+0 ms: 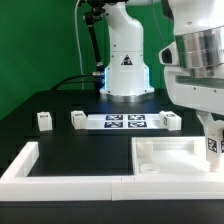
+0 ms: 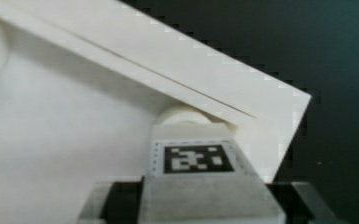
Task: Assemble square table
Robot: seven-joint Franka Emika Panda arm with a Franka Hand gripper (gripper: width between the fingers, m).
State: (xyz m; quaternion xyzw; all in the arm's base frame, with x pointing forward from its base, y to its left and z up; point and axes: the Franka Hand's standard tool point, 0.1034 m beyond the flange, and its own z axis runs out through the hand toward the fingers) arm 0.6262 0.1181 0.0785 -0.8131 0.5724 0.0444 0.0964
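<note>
The black table [image 1: 60, 140] fills most of the exterior view, and the arm [image 1: 200, 60] looms large at the upper right. The wall [image 1: 60, 165] runs along the lower left. The panel [image 1: 165, 155] lies flat at the lower right, rim up, cut off by the frame's right edge. The marker board [image 1: 125, 122] sits mid-frame, behind the panel. Three loose legs lie in the same row: the left leg [image 1: 43, 121] towards the frame's left, the middle leg [image 1: 78, 119] by the board's left end, and the right leg [image 1: 170, 122] by its right end. All three are clear of the panel.

The gripper [image 2: 194, 205] is closed on the fourth leg [image 2: 194, 158]. The wrist view shows a finger on either side of the block, just short of its tag. In the exterior view this leg hangs upright under the gripper at the right edge, tag facing the camera, over the panel.

The leg's long axis runs straight out from the fingers. Its free end points at a corner of the panel, directly ahead of the gripper, and overlaps that corner in the wrist view. I cannot tell whether the end touches the panel yet, and the leg hides any socket there.

The coming move is probably to let go of the leg, so the sideways line-up with the corner matters most.
</note>
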